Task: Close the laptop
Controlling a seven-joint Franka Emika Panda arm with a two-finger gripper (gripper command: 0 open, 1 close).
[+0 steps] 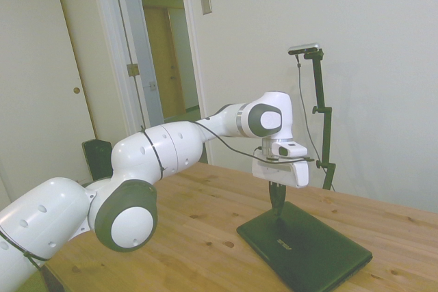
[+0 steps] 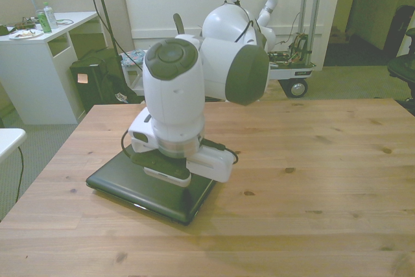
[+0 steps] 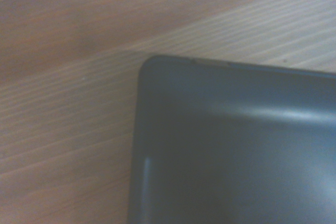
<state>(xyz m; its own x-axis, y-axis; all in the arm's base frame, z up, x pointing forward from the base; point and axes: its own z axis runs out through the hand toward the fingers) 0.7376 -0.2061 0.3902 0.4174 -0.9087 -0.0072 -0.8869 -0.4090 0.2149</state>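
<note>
Laptop (image 1: 304,245) lies fully shut on the table (image 1: 198,237) directly under the pincer (image 1: 276,201), fingers together, nothing left but withdrawal

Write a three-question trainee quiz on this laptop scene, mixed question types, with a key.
1. True or false: the laptop lid is down flat.
2. Where is the gripper? A) on the lid near one corner B) off on the bare table C) high above the laptop
3. Fill in: the lid carries a small silver ____.

Key: 1 true; 2 A; 3 logo.
</note>
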